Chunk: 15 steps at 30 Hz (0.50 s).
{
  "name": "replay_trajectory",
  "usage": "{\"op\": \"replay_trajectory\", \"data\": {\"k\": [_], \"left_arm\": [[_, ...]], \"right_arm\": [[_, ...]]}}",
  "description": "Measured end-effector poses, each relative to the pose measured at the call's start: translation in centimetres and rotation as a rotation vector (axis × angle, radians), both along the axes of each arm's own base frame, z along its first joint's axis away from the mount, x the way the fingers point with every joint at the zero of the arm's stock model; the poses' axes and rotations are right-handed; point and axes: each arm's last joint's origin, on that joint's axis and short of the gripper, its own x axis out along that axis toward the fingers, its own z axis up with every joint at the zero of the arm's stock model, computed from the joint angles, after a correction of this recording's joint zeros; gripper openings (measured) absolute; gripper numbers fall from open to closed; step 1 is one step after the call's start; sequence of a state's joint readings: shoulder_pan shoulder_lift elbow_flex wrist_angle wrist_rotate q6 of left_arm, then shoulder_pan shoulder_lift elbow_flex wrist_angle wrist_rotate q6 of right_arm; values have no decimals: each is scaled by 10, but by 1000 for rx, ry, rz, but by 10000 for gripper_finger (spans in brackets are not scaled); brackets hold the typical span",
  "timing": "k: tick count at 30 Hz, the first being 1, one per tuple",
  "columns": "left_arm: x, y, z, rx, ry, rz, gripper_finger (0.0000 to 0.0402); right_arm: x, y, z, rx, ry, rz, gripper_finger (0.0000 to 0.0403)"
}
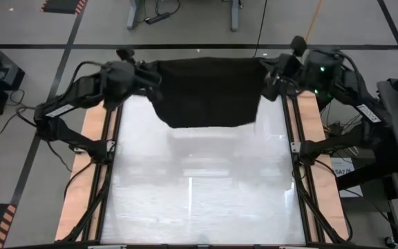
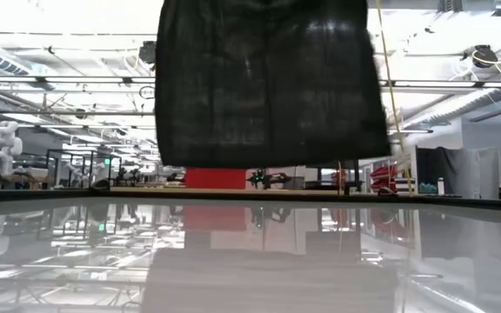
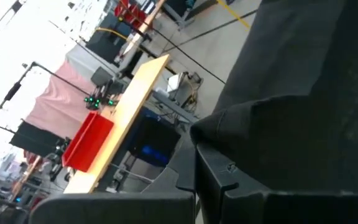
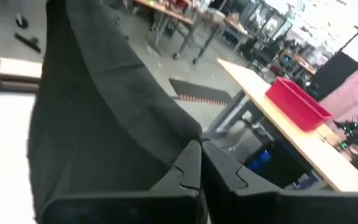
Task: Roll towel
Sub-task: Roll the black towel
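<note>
The black towel (image 1: 207, 91) hangs spread out above the table's far edge, held up between both grippers. In the low view the towel (image 2: 268, 83) hangs clear of the tabletop, its lower edge free. My left gripper (image 1: 152, 75) is shut on the towel's upper left corner. My right gripper (image 1: 267, 77) is shut on its upper right corner. The towel also shows in the left wrist view (image 3: 303, 93) and the right wrist view (image 4: 98, 124). The white tag is not visible. My left gripper pinches the towel's upper left corner (image 3: 210, 127) between its two shut fingers, coming level from the table's left. The towel hangs below, clear of the table. My right gripper pinches the towel's upper right corner (image 4: 182, 140) between its two shut fingers, coming level from the table's right. The top edge runs fairly taut between the two grippers.
The white glossy tabletop (image 1: 199, 187) lies below and nearer than the towel. Wooden side boards (image 1: 92, 138) and dark rails run along both sides. Beyond the table is the room with benches and a red bin (image 4: 297, 99).
</note>
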<state>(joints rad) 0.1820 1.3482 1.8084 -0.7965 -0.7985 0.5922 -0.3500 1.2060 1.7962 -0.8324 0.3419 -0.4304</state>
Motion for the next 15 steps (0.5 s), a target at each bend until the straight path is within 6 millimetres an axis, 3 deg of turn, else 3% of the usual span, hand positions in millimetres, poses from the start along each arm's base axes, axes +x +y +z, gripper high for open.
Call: {"op": "replay_trajectory", "data": {"k": [3, 6, 11, 15], "left_arm": [[0, 12, -1, -11, 4, -5, 0], [0, 10, -5, -59, 13, -46, 0], [-3, -15, -28, -294, 128, -219, 0], [6, -45, -66, -474, 255, -316, 0]], "right_arm": [[-1, -10, -2, 29, 3, 24, 0], [-3, -10, -8, 101, 34, 82, 0], [-8, 7, -37, 371, 227, 245, 0], [-9, 30, -76, 638, 408, 383, 0]]}}
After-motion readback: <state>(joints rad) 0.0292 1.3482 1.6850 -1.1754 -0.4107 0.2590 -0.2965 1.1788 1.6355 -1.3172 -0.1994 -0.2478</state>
